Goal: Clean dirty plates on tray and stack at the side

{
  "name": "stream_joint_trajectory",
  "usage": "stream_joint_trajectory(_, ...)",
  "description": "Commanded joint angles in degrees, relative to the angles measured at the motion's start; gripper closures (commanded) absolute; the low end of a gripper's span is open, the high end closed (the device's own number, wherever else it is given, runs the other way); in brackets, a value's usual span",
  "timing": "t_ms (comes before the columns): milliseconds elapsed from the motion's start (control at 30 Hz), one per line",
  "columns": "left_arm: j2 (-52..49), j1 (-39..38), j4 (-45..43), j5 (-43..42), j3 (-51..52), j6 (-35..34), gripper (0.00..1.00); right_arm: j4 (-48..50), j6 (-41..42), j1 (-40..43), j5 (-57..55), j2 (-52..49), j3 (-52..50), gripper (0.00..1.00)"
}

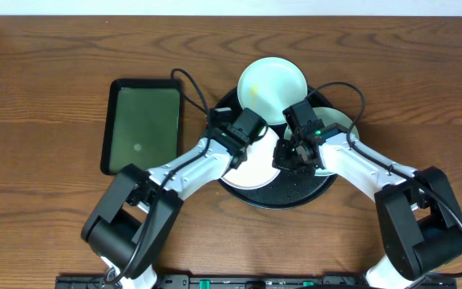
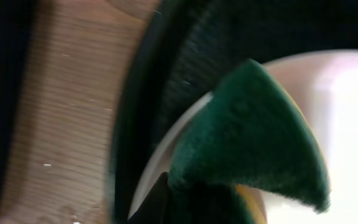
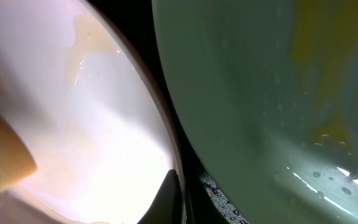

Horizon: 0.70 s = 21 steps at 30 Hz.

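Top-down overhead; wrist views close (shared plate (image 3: 104, 124))

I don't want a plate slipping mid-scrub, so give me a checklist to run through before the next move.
1. Grip: left pincer clamps the sponge: ok.
2. Position: sponge over the white plate, which lies on the black tray: ok.
3. Support: right pincer is shut at that plate's rim; whether it grips it: cannot tell.
4. Is the white plate clean: not ok, a yellowish smear shows.
5. Is the mint plate clean: not ok, yellow smear.
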State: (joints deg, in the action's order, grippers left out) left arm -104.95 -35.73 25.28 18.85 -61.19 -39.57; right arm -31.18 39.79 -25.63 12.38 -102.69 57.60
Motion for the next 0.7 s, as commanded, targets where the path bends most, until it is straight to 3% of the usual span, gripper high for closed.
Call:
stream_joint_trajectory(0,3.54,3.04,1.29,11.04,1.86,0.33,0.92,-0.94,-1.55,0.57,-4.59,-1.14,-0.59,0.98)
stream_joint_trajectory(67,6.23,2.86,0.02,7.58,1.81,0.31,0.92,-0.9,-1.55,0.57,-4.61,-1.14,-0.59,0.98)
stream_joint_trajectory(200,8.31,2.86,-3.3,-7.17,1.81,-3.39,0.92,-0.66,-1.53,0.57,-4.59,-1.14,-0.59,0.99)
stream_joint_trajectory(400,3.1,1.99,-11.96,-25.0,1.84,-7.93,0.93,-0.5,-1.53,0.57,-4.59,-1.14,-0.59,0.98)
stream_joint_trajectory(667,0.48,-0.7,-13.86,-28.83,1.84,-7.93,0.92,-0.26,-1.53,0.57,-4.59,-1.14,-0.59,0.99)
